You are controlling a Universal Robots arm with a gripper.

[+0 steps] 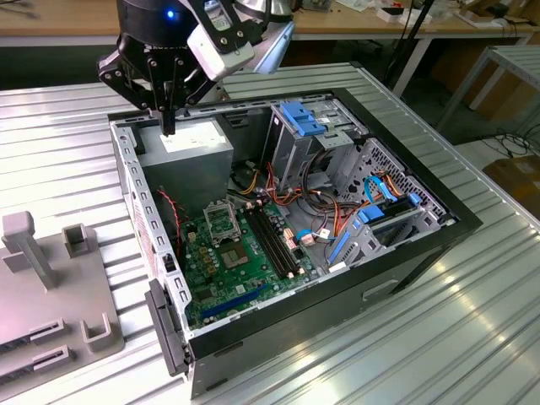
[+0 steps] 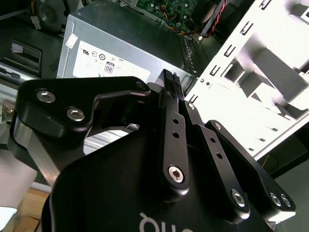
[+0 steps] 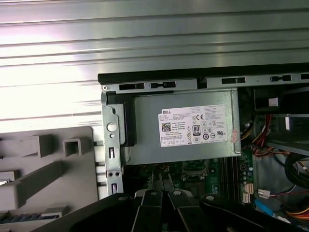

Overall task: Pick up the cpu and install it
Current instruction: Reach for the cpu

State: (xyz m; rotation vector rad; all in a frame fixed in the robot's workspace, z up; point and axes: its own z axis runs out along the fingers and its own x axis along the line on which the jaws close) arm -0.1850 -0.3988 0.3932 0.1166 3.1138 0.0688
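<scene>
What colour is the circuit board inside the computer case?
Green. The board shows best in the exterior view.

Ribbed metal table [image 1: 456, 337], wooden bench [image 1: 67, 21] behind

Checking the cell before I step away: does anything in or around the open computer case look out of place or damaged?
Nothing stands out. The case lies open and flat on the table, the power supply sits square in its corner below the gripper, and the cables beside the board look loose but undamaged.
</scene>
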